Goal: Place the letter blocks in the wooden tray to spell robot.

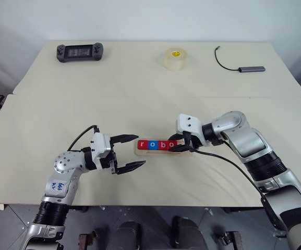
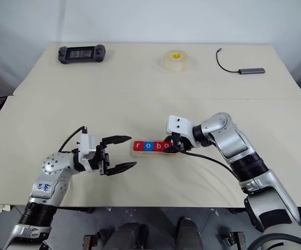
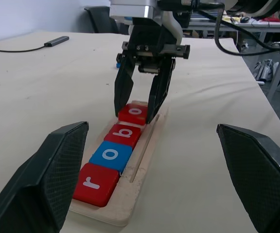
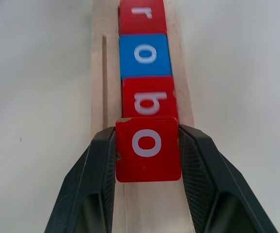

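- Near the middle of the pale beige table (image 1: 140, 99), in the left eye view, lies the long narrow light-wood tray (image 1: 137, 149); inside it sit a red "r" tile (image 1: 142, 144), a blue "o" tile (image 1: 152, 145) and a red "b" tile (image 1: 161, 145) in a row. The right gripper (image 1: 182, 144) stands at the tray's end farthest from the "r" tile. The left gripper (image 1: 132, 152) hovers just off the tray's "r" end, its two black fingers spread apart with nothing between them.
- Well beyond the tray, toward the table's far edge, the same view shows a black handheld game controller (image 1: 80, 51), a roll of clear tape (image 1: 175, 58) and a grey adapter with a black cable (image 1: 251, 69).
- From the left wrist view, the left gripper's two fingertips (image 3: 57, 165) flank the tray's "r" end, clear of it and wide apart; the right gripper comes down over the fourth place in the row.
- From the right wrist view, the right gripper's fingers (image 4: 98, 174) are clamped on the two sides of a red "o" tile (image 4: 147, 148), which sits over the tray, edge against the red "b" tile.
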`<state>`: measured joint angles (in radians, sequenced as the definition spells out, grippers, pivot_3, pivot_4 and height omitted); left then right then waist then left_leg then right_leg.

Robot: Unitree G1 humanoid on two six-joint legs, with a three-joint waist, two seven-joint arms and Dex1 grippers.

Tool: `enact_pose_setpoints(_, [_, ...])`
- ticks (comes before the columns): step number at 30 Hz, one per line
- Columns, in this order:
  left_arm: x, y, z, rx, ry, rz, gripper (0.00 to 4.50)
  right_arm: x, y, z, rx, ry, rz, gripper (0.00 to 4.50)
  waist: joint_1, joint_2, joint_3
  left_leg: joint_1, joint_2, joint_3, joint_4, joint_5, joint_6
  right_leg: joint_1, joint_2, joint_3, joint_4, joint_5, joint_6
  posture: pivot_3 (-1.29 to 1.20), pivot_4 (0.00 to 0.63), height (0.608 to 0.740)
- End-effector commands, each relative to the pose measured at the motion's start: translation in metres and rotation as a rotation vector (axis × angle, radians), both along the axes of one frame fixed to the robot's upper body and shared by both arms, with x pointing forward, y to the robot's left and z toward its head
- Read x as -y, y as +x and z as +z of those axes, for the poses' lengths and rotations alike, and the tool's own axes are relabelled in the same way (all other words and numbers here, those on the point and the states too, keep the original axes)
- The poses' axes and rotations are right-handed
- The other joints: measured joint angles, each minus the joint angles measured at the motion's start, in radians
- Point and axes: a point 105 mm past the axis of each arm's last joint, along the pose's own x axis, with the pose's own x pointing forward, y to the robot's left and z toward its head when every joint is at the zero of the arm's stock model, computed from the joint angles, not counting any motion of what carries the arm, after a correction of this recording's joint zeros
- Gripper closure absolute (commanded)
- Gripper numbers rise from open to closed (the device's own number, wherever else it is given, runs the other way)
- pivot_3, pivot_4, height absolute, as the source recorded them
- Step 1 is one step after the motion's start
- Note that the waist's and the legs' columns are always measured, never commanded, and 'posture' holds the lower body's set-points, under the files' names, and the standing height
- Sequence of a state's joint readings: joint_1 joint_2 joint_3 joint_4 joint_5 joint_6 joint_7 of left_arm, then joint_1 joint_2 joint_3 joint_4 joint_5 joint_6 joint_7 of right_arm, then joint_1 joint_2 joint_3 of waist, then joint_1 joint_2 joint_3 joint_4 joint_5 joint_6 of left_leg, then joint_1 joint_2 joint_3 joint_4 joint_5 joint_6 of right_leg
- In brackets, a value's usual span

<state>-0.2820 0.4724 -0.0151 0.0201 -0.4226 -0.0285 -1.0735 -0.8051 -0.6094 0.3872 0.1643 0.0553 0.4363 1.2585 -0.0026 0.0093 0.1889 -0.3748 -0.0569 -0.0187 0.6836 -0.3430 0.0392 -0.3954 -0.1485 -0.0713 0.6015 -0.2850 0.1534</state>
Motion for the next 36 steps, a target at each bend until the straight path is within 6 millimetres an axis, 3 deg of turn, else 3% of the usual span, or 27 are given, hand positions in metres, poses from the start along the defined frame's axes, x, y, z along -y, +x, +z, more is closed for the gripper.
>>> enact_pose_setpoints(1, [-0.002,-0.001,0.01,0.043,-0.004,0.006,0.0,-0.001,0.003,0.008,0.03,0.014,0.002,3.05,0.001,0.0,0.0,0.0,0.0,0.0,0.0,0.0,0.0,0.0,0.0,0.0,0.0,0.0,0.0,0.0,0.15,0.74])
enact_pose_setpoints(2, [-0.002,-0.001,0.01,0.043,-0.005,0.007,0.0,-0.001,0.003,0.008,0.028,0.015,-0.001,3.05,0.001,0.0,0.0,0.0,0.0,0.0,0.0,0.0,0.0,0.0,0.0,0.0,0.0,0.0,0.0,0.0,0.15,0.74])
enact_pose_setpoints(3, [-0.002,-0.001,0.01,0.043,-0.005,0.006,0.0,0.001,0.003,0.008,0.026,0.012,-0.005,2.28,0.001,0.0,0.0,0.0,0.0,0.0,0.0,0.0,0.0,0.0,0.0,0.0,0.0,0.0,0.0,0.0,0.15,0.74])
enact_pose_setpoints(10, [0.0,-0.002,0.01,0.041,-0.012,0.003,0.0,0.007,0.0,0.012,0.035,0.005,-0.004,0.03,0.0,0.0,0.0,0.0,0.0,0.0,0.0,0.0,0.0,0.0,0.0,0.0,0.0,0.0,0.0,0.0,0.15,0.74])
enact_pose_setpoints(17, [0.001,-0.001,0.01,0.042,-0.013,-0.002,0.0,0.007,-0.002,0.027,0.074,0.05,-0.013,0.03,0.0,0.0,0.0,0.0,0.0,0.0,0.0,0.0,0.0,0.0,0.0,0.0,0.0,0.0,0.0,0.0,0.15,0.74])
enact_pose_setpoints(21, [0.001,0.0,0.01,0.041,-0.011,-0.003,0.0,0.006,-0.004,0.031,0.078,0.076,-0.031,0.94,0.001,0.0,0.0,0.0,0.0,0.0,0.0,0.0,0.0,0.0,0.0,0.0,0.0,0.0,0.0,0.0,0.15,0.74])
enact_pose_setpoints(31, [0.002,0.001,0.01,0.04,-0.01,-0.011,0.0,-0.006,-0.005,0.018,0.073,0.083,-0.052,4.48,0.0,0.0,0.0,0.0,0.0,0.0,0.0,0.0,0.0,0.0,0.0,0.0,0.0,0.0,0.0,0.0,0.15,0.74])
enact_pose_setpoints(36, [0.003,0.001,0.01,0.04,-0.01,-0.013,0.0,-0.005,-0.005,0.007,0.049,0.055,-0.073,4.48,0.001,0.0,0.0,0.0,0.0,0.0,0.0,0.0,0.0,0.0,0.0,0.0,0.0,0.0,0.0,0.0,0.15,0.74])
